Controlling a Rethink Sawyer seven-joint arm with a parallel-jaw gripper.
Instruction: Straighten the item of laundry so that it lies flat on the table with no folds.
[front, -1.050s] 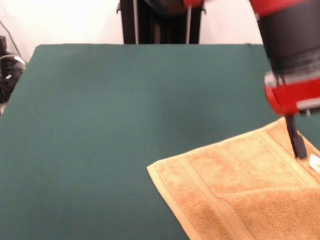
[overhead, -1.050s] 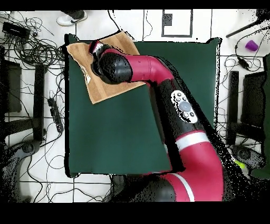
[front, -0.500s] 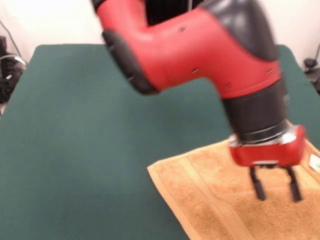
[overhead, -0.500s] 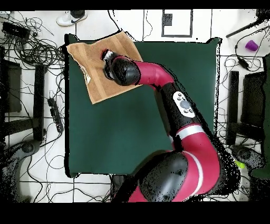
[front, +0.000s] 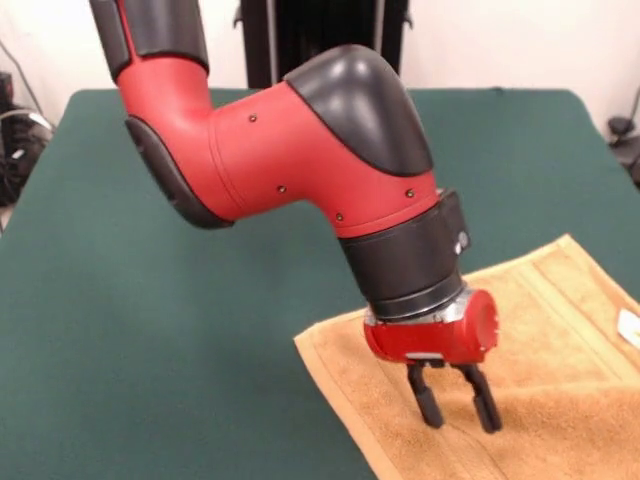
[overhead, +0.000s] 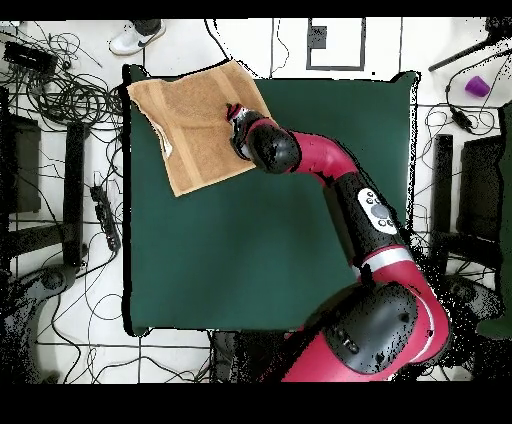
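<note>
Broadly, the counter took up most of both views, a dark green felt-like top. The red and black arm reached down over it, and in the overhead view it ran from the base across the green surface to the towel. The golden towel lay at one corner of the counter; in the overhead view it sat tilted against the counter's edges, with one corner reaching past the rim. No container stood on the counter, and nothing lay on the towel.

The gripper hung over the towel near its inner edge, its two black fingers spread apart with a clear gap between them and nothing held. Whether the fingertips touched the cloth could not be told.

The front view alone showed the parted fingers, a raised fold across the cloth near the picture's lower edge, and a small white tag at the right side. It cut the towel off at the bottom and right. The overhead view alone showed the towel's whole outline, with the wrist hiding the fingers. Off the counter, it also showed tangled cables on the floor and a shoe at the top edge.
</note>
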